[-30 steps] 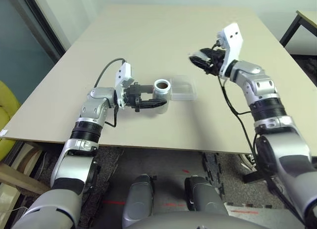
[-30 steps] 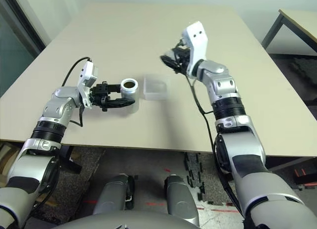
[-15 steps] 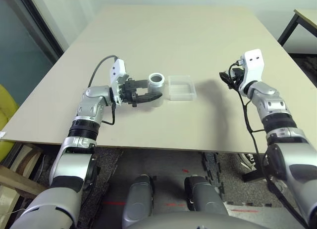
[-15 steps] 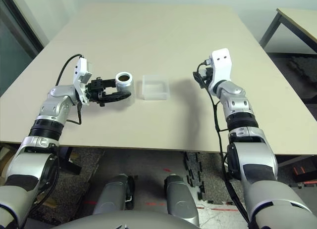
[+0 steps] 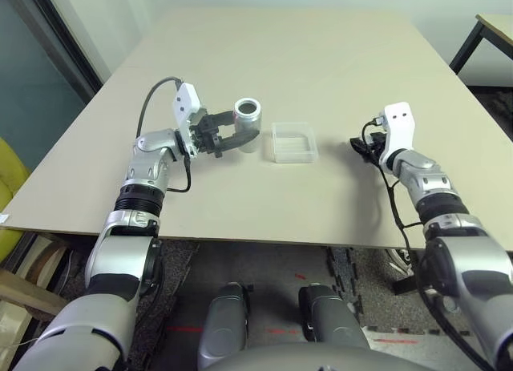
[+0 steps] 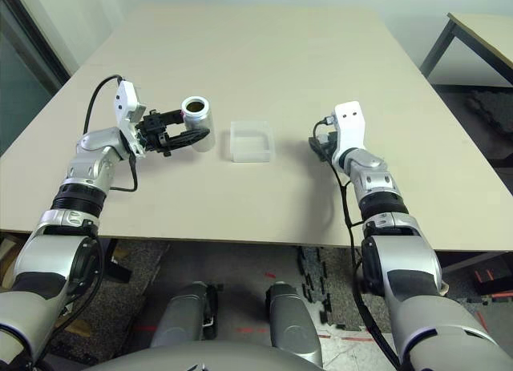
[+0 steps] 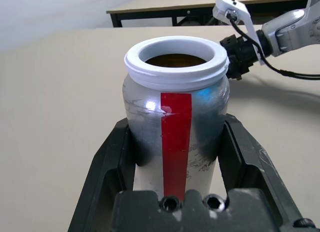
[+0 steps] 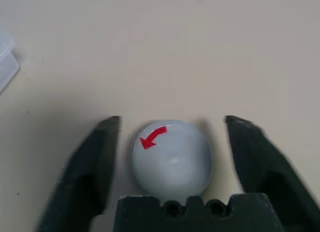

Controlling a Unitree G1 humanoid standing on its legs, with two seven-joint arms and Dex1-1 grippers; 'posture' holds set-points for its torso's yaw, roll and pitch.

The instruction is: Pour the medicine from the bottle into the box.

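Left of centre in the left eye view, left pincer (image 5: pixel 237 130) clamped on silver-grey bottle (image 5: pixel 248 129), red stripe facing the wrist camera; mouth up, open, nearly upright, presumably so nothing spills before the pour; clear box (image 5: pixel 294 144) waits just beside, near picture centre, likely set there for a short tip across; right of centre, right pincer (image 8: pixel 172 124) fingers apart over round cap (image 8: pixel 172 159) on worktop (image 5: pixel 321 74), cap between them, probably just being set aside; bottle's contents too dark to make out, lower part partly hidden by the fingers; box cut off at upper left of the right wrist view
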